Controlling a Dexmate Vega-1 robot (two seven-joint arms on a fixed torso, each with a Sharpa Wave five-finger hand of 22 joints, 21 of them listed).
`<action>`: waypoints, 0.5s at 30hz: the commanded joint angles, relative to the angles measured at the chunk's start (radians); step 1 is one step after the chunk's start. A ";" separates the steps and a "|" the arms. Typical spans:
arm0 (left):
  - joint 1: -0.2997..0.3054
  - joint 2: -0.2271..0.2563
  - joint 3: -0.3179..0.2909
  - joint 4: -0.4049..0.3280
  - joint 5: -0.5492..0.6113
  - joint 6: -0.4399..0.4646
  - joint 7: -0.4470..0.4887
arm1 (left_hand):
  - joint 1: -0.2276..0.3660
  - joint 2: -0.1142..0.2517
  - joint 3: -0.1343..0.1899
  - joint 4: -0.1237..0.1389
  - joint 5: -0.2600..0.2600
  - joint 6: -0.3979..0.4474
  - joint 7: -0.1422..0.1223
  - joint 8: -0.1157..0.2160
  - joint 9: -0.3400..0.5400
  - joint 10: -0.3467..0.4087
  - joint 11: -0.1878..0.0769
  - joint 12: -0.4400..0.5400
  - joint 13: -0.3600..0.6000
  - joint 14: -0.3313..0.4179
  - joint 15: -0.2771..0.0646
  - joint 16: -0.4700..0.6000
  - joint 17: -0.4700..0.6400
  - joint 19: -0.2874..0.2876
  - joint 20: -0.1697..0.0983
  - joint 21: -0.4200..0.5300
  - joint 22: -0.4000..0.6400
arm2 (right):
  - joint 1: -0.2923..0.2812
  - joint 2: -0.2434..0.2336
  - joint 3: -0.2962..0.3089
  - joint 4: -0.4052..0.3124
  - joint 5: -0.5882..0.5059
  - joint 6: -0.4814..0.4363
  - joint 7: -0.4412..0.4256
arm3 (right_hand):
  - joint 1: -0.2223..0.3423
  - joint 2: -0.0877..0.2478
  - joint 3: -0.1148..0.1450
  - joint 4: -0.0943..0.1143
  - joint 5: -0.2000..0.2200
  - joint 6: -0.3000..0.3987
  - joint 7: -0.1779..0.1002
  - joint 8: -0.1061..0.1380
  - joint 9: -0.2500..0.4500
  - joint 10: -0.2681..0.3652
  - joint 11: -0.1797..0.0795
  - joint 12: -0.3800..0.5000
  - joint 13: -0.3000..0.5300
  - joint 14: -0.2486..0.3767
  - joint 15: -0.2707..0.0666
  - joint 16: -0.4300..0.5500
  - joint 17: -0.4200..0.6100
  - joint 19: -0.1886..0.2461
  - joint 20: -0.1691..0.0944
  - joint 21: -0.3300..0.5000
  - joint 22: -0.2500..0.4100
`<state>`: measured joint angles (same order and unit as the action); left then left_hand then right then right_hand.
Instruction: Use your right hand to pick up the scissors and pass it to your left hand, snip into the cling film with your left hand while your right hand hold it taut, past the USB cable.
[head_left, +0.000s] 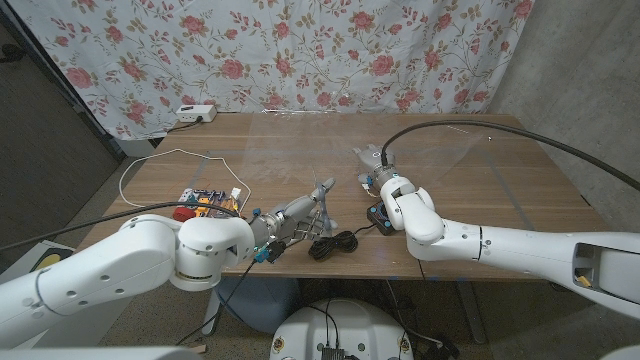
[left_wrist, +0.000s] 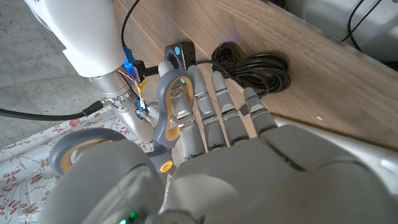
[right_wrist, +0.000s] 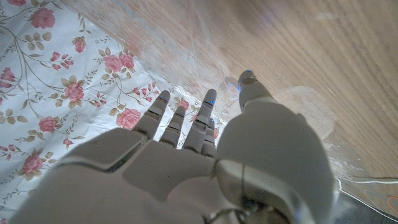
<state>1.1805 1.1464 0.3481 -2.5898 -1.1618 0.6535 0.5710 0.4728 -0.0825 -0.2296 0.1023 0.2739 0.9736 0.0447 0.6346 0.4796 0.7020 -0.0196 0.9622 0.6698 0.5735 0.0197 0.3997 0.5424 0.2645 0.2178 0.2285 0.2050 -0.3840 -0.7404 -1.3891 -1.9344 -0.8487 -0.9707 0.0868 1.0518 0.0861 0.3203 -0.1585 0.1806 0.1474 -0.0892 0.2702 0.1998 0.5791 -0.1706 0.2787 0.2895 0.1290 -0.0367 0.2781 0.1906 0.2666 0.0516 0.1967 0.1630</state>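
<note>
Head view, table: wooden table (head_left: 520, 180) carries both arms; a floral curtain (head_left: 300, 50) hangs behind it.
Cling film: a clear sheet of cling film (head_left: 290, 150) spreads over the table beyond both hands; its far edges are hard to trace. Seen past the right hand's fingertips in the right wrist view (right_wrist: 186, 56).
Right hand: right hand (head_left: 385, 185) sits on the near part of the film, with a crumpled bunch of film at its fingers. Whether the fingers actually pinch the film cannot be told; in the right wrist view (right_wrist: 186, 143) they reach forward, slightly spread.
Left hand: left hand (head_left: 295, 222) is beside the right hand, near the front table edge, gripping the scissors (head_left: 322, 195), blades pointing up toward the film. In the left wrist view (left_wrist: 230, 143) a grey handle loop (left_wrist: 171, 106) lies against the fingers.
USB cable: coiled black USB cable (head_left: 335, 243) lies just beyond the left hand's fingertips, between the two hands (left_wrist: 255, 65).
Small items: a white cord (head_left: 170, 158) and colourful objects (head_left: 205, 203) lie on the outer side of the left hand.
</note>
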 joint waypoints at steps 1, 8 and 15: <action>0.006 0.000 -0.001 0.004 0.004 -0.008 -0.012 | 0.007 0.009 -0.009 0.001 0.006 -0.025 0.034 -0.004 0.002 0.016 -0.009 0.008 0.005 0.011 -0.002 0.006 0.001 0.012 -0.003 -0.001 0.003 | -0.071 0.028 0.045 0.031 0.014 -0.018 -0.188 | 0.012 0.004 -0.003 0.002 0.000 0.041 -0.006 0.009 0.000 0.055 -0.007 0.019 0.005 0.048 -0.134 0.018 0.003 0.041 -0.006 0.010 0.003; 0.017 0.005 -0.007 0.001 0.002 -0.015 -0.012 | 0.008 0.011 -0.012 0.002 0.006 -0.024 0.036 -0.006 0.002 0.016 -0.008 0.010 0.006 0.013 -0.001 0.007 0.002 0.012 -0.003 -0.002 0.003 | -0.061 0.037 0.033 0.043 0.024 -0.018 -0.173 | 0.014 0.009 -0.009 0.005 0.002 0.076 -0.008 0.014 0.000 0.067 -0.010 0.024 0.009 0.066 -0.131 0.020 0.005 0.064 -0.010 0.008 0.004; 0.014 0.003 -0.004 0.003 0.006 -0.017 -0.016 | 0.008 0.013 -0.016 0.003 0.006 -0.022 0.036 -0.007 0.005 0.017 -0.008 0.011 0.005 0.017 -0.004 0.008 0.001 0.012 -0.003 -0.002 0.003 | -0.031 0.040 0.003 0.049 0.006 -0.034 -0.122 | 0.012 -0.023 -0.030 0.001 -0.004 0.045 0.001 -0.012 0.001 0.065 0.014 0.018 0.007 0.065 -0.106 0.008 0.003 0.055 0.009 -0.005 0.004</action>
<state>1.1918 1.1489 0.3455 -2.5880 -1.1588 0.6440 0.5615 0.4780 -0.0772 -0.2379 0.1023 0.2739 0.9771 0.0483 0.6280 0.4801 0.7019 -0.0196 0.9670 0.6705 0.5825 0.0178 0.4036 0.5424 0.2644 0.2178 0.2285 0.2051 -0.4360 -0.7110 -1.3599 -1.8996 -0.8347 -0.9892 -0.0580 1.0674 0.0825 0.2990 -0.1569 0.1807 0.1940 -0.0914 0.2614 0.2000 0.6168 -0.1573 0.2884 0.2953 0.1787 -0.0406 0.2846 0.1912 0.3191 0.0523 0.1967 0.1657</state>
